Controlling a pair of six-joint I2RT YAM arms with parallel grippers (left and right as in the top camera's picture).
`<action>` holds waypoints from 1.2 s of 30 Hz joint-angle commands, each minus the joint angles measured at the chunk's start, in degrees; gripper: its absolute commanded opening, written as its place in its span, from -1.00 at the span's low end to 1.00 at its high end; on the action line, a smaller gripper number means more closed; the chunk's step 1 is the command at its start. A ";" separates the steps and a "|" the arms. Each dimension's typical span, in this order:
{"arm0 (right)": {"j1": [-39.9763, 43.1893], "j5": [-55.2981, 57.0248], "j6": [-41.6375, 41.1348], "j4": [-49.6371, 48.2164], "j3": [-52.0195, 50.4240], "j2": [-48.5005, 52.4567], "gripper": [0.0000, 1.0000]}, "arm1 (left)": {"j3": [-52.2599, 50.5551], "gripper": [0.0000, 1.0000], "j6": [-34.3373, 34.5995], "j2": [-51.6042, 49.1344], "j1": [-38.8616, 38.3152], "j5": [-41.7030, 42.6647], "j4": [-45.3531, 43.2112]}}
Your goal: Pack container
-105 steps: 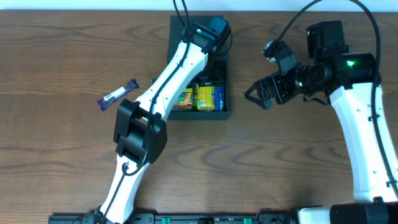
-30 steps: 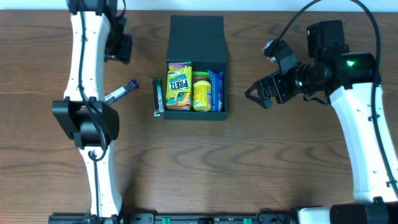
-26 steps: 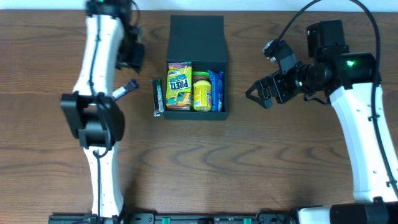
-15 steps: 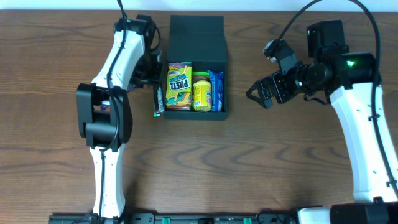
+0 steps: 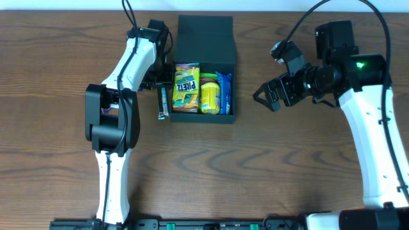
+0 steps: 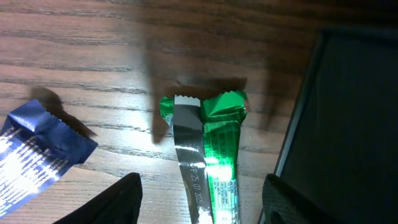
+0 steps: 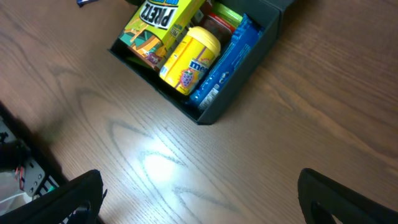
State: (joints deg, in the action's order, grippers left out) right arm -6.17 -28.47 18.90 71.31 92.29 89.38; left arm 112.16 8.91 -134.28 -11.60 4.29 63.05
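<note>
At least four snacks are sitting in the open container [image 5: 206,38] at mid-table. Green bar [image 6: 211,155] and blue wrapper [image 6: 37,146] are apparently awaiting packing. Left gripper [image 6: 202,190] is hovering spread over the bar, while right gripper [image 5: 263,99] is hanging open and empty.

Inside the container [image 5: 203,119], little room: Pretz packet [image 5: 185,87], yellow jar [image 5: 209,96] and blue packet [image 5: 223,92] packed side by side, wall to wall. Behind the container, blocked by the open lid [image 5: 204,38]. Left of the container, tight: green bar [image 6: 205,155] just beside the wall, blue wrapper [image 6: 37,149] farther left, left arm [image 5: 128,70] slanting overhead, left gripper [image 6: 202,182] spread above the bar. In front of the container, bare table [image 5: 255,179], open passage. Right of the container, open up to the right gripper [image 5: 262,97], spread, well apart.
</note>
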 commanded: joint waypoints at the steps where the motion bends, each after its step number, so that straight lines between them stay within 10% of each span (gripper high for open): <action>1: -0.02 -0.04 0.87 0.07 0.55 -0.66 0.98 | -1.73 0.25 2.08 -0.57 -0.66 -0.20 -0.44; 14: -0.02 -0.04 0.87 0.07 0.55 -0.66 0.98 | -4.09 -0.63 4.00 -0.55 -0.85 0.15 -3.32; 36: 1.73 2.27 0.90 -0.04 0.55 -0.68 0.98 | 26.71 -0.64 10.86 -0.50 -12.04 3.10 11.82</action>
State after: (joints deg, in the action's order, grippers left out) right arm -5.80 -26.41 18.90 71.13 92.29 89.38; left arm 137.67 18.00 -134.69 -20.53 4.36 75.40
